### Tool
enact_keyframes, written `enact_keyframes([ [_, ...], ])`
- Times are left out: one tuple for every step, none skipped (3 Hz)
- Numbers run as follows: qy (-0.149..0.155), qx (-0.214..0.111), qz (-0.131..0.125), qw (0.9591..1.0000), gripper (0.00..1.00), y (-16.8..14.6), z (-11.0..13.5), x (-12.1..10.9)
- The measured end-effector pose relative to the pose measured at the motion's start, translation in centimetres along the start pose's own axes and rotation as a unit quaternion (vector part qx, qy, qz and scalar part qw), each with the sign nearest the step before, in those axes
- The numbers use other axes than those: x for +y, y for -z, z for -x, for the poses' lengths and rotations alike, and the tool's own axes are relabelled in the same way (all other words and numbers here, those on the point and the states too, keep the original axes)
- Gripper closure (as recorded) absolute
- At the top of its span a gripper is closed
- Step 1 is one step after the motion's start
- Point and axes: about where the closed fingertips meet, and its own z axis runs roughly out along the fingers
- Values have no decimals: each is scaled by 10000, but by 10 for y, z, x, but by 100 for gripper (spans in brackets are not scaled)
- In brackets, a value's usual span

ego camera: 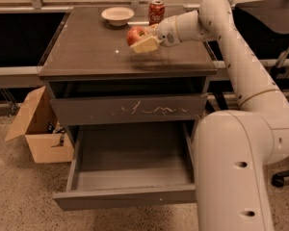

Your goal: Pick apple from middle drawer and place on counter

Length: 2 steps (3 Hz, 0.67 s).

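Observation:
The red apple (pixel 135 34) with yellowish patches is in my gripper (pixel 142 39), which is opening around it just above the counter (pixel 86 47), right of its middle. The white arm reaches in from the right. The middle drawer (pixel 130 162) stands pulled open below, its smooth grey interior empty. The drawer above it, with white scratches on its front (pixel 135 109), is shut.
A red cola can (pixel 156 11) and a white bowl (pixel 117 16) stand at the back of the counter, just behind the apple. An open cardboard box (pixel 36 129) sits on the floor to the left. A chair base (pixel 282 177) is at the right.

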Motion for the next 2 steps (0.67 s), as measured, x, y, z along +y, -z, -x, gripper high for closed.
enact_keyframes([
  [-169,135,56,9998,35,-10,-4,-4],
  [-313,226,96,9992,12,-16,-10,-6],
])
